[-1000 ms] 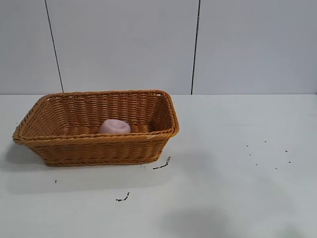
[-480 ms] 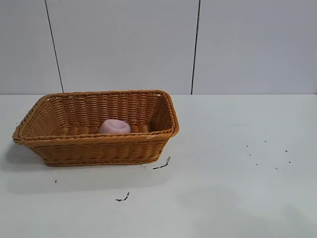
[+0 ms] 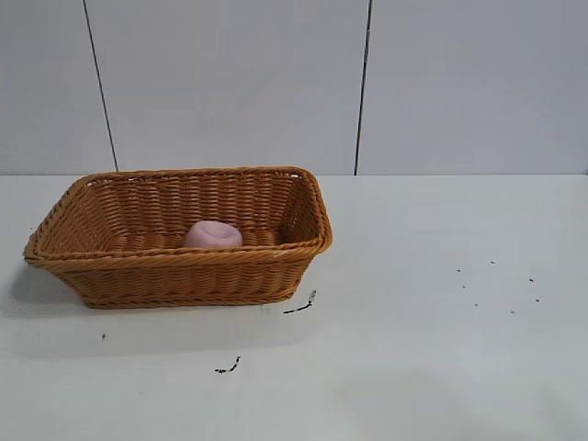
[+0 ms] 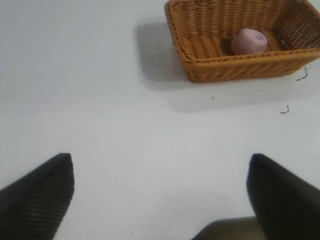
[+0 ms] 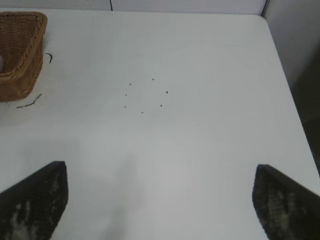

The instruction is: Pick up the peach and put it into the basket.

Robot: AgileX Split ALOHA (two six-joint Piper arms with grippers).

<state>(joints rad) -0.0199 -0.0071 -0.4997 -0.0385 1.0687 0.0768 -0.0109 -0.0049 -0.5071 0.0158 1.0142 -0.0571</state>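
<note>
Basket (image 3: 179, 266) sits on the left side of the white table (image 3: 432, 349), peach (image 3: 212, 235) already lying inside it on the floor, near the front wall, roughly mid-length. Placing step looks done; task reads as complete. Left gripper (image 4: 160, 195) hangs over bare table well back from the basket, fingers spread wide, holding nothing. Right gripper (image 5: 160, 200) over the right side of the table near some dark specks (image 5: 145, 95), also wide apart and empty. Next move, if any: both arms just park clear; nothing left to grasp.
</note>
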